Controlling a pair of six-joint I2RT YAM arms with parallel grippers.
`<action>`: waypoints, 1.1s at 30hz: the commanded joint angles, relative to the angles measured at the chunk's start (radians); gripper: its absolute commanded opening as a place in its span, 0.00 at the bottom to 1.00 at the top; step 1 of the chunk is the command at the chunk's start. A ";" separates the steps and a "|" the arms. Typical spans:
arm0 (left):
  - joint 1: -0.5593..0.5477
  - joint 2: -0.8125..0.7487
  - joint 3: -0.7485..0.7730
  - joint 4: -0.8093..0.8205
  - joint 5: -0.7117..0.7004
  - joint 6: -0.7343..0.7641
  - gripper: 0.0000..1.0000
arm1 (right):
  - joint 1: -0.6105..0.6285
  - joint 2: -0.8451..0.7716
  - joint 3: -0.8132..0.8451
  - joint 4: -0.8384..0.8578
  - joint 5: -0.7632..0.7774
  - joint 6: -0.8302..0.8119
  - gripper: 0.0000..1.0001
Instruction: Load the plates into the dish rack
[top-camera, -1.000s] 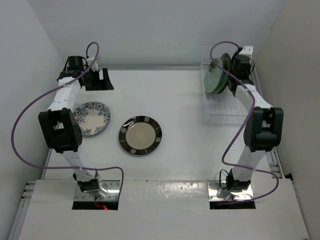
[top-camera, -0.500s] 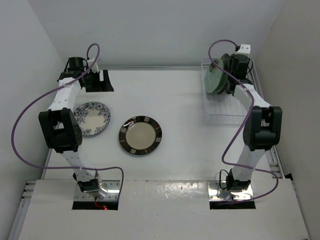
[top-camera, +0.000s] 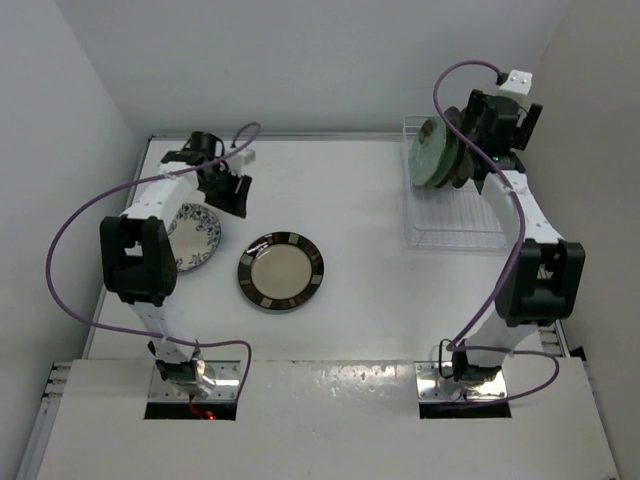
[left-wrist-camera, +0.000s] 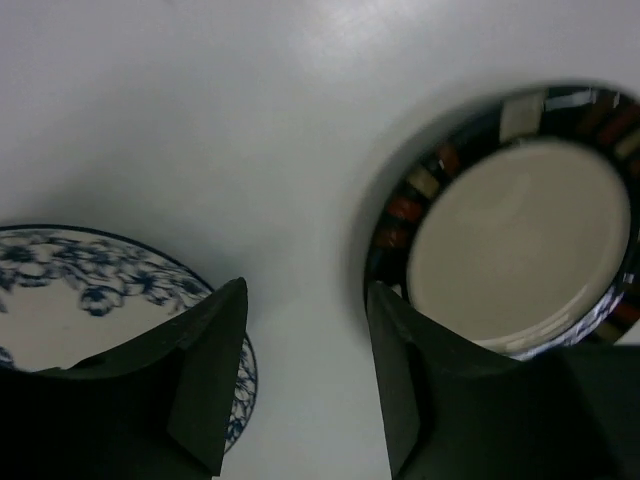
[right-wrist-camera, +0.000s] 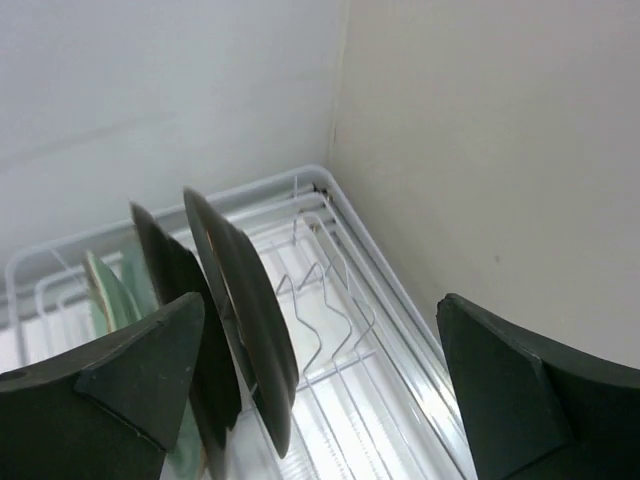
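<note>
- Left claw (top-camera: 228, 185): jaws apart, nothing between them, only bare counter (top-camera: 350, 200) showing in the gap (wrist view).
- Right claw (right-wrist-camera: 320, 300): spread wide and holding nothing. It hangs above the far end of the dish rack (top-camera: 452, 225).
- Racked plates (top-camera: 432, 155) stand on edge at the rack's far end. A mint green one faces the middle of the counter, with dark-backed ones behind it (exact count unclear).
- Two plates are not yet loaded, both lying flat on the counter: the white-blue floral plate (top-camera: 192, 236) and the brown-striped rim plate (top-camera: 281, 271).
- Key relation: the left claw sits between those two and a little to the far side of both.
  - In the wrist view the floral rim runs under one finger, and the striped rim lies just outside the other.
  - The floral plate looks the closer pick.
- The plates are round, so there is no long axis to line up. Since they lie flat, my read is that the grip has to come onto a rim edge, not from straight above.
- The left arm is clearly nearer to both plates. The right arm is well apart, across the counter at the rack.
- In the way:
  - Nothing lies between the left claw and either rim.
  - The left arm's own link hides part of the floral plate from above.
- Free wire slots show to the right of the racked plates (right wrist view).
- The walls stand close beside the rack's far and right sides, so that looks like a tight approach.
</note>
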 joint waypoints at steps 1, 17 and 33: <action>-0.053 -0.019 -0.054 -0.143 -0.067 0.141 0.56 | 0.004 -0.098 0.040 -0.029 0.013 0.036 1.00; -0.115 0.238 -0.196 -0.123 0.005 0.173 0.80 | 0.176 -0.290 -0.119 -0.089 -0.197 -0.021 1.00; -0.096 0.100 0.028 -0.235 0.320 0.263 0.00 | 0.231 -0.302 -0.177 -0.222 -0.951 0.001 1.00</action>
